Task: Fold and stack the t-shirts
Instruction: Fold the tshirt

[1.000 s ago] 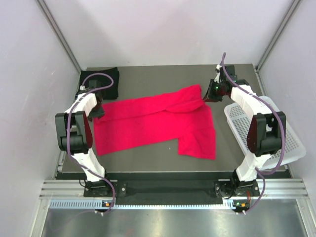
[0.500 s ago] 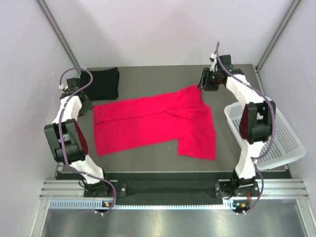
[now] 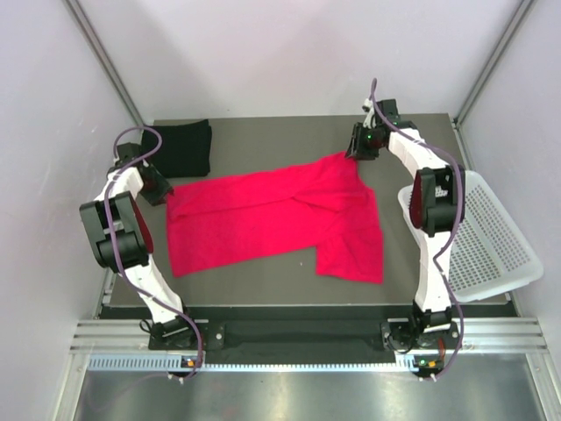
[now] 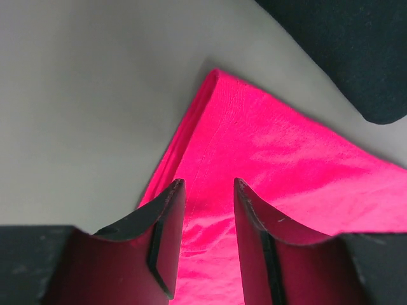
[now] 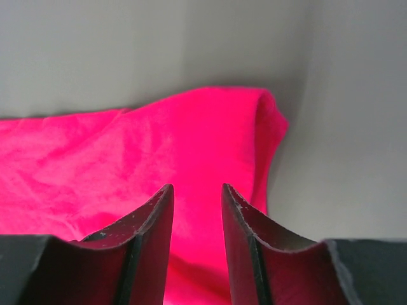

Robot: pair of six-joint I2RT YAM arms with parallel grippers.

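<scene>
**Far corners, nothing held**

I see L gripper (image 4: 208,185) and R gripper (image 5: 196,189), fingers parted w/ nothing between, each above a far corner of the red t-shirt (image 3: 272,219), spread on the table (image 3: 280,136) (black t-shirt (image 3: 186,147) lies folded, far left).

Both arms have stretched out long; the left gripper (image 3: 161,190) has slid off the red shirt (image 3: 263,219) to its far left corner, the right gripper (image 3: 356,151) has backed up to the far right corner, and the bunched cloth there has settled flatter
</scene>
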